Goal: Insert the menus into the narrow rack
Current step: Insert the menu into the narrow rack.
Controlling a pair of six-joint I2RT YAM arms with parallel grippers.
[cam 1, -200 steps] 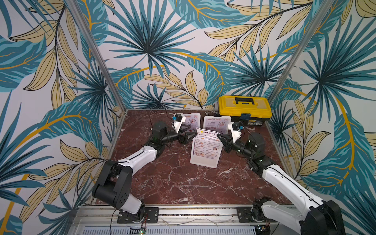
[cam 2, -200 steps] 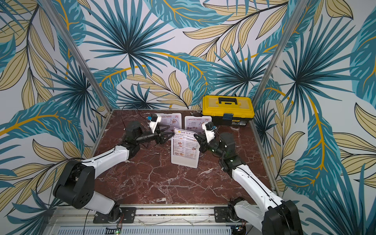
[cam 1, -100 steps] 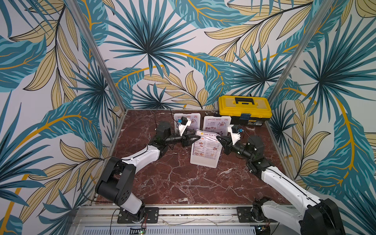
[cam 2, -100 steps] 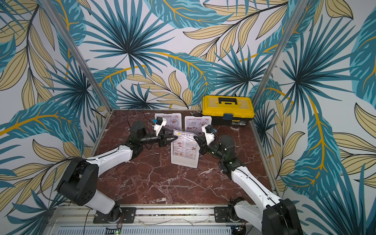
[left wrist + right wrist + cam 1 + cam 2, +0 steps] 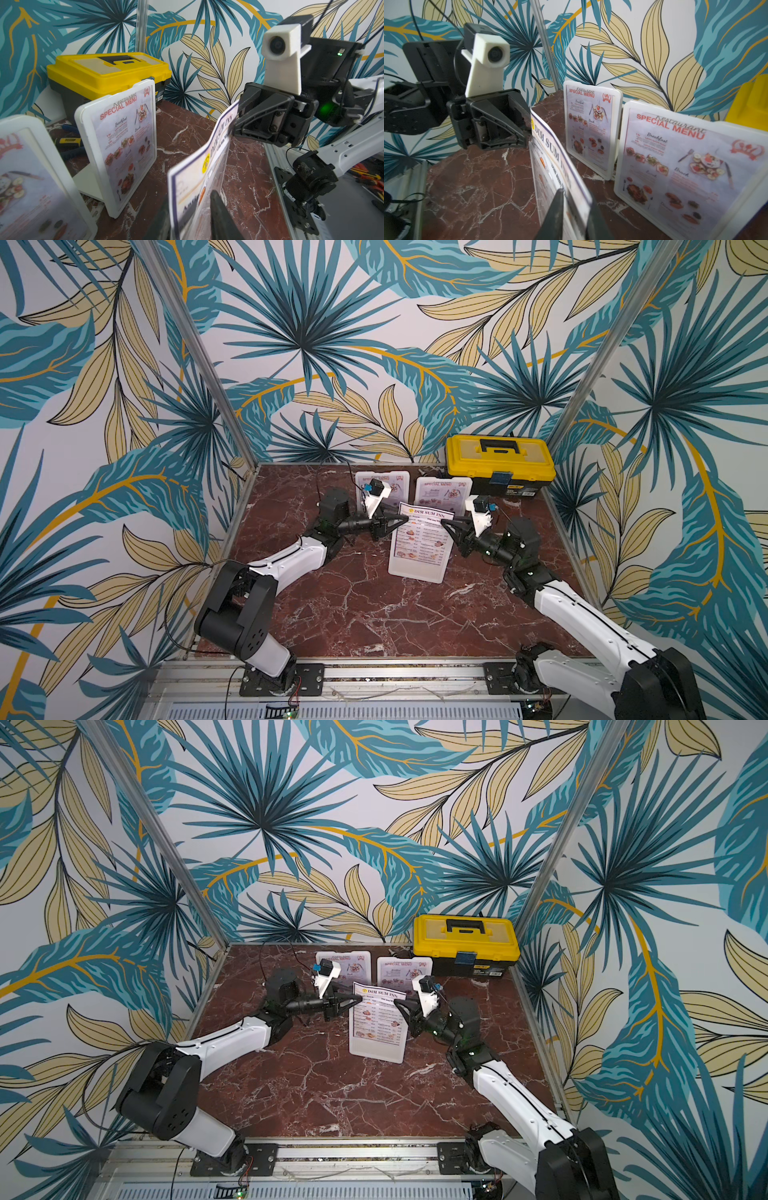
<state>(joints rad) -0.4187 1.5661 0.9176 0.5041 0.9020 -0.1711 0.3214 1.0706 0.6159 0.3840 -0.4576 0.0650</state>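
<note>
**Both grippers at the DIM SUM INN menu's top corners**

Top views: found DIM SUM INN menu (image 5: 422,539) upright mid-table (image 5: 374,614). Lower part in centre rack (image 5: 415,574), title strip above the rack's rim. Logged left gripper (image 5: 404,520) at one top corner and right gripper (image 5: 444,522) at the opposite corner. Noted two SPECIAL MENU sheets (image 5: 442,493) behind, each in its own white rack, near yellow toolbox (image 5: 498,464).

Left wrist: saw right gripper (image 5: 235,122) pinched narrow on the sheet's far corner, with the paper bowed. Found own fingers (image 5: 220,218) flanking the near corner, close in. Firm pinch or not: cannot tell.

Right wrist: saw left gripper (image 5: 529,129) with tips converging at the sheet's edge. Found own fingers (image 5: 554,214) either side of the paper, close against it.
</note>
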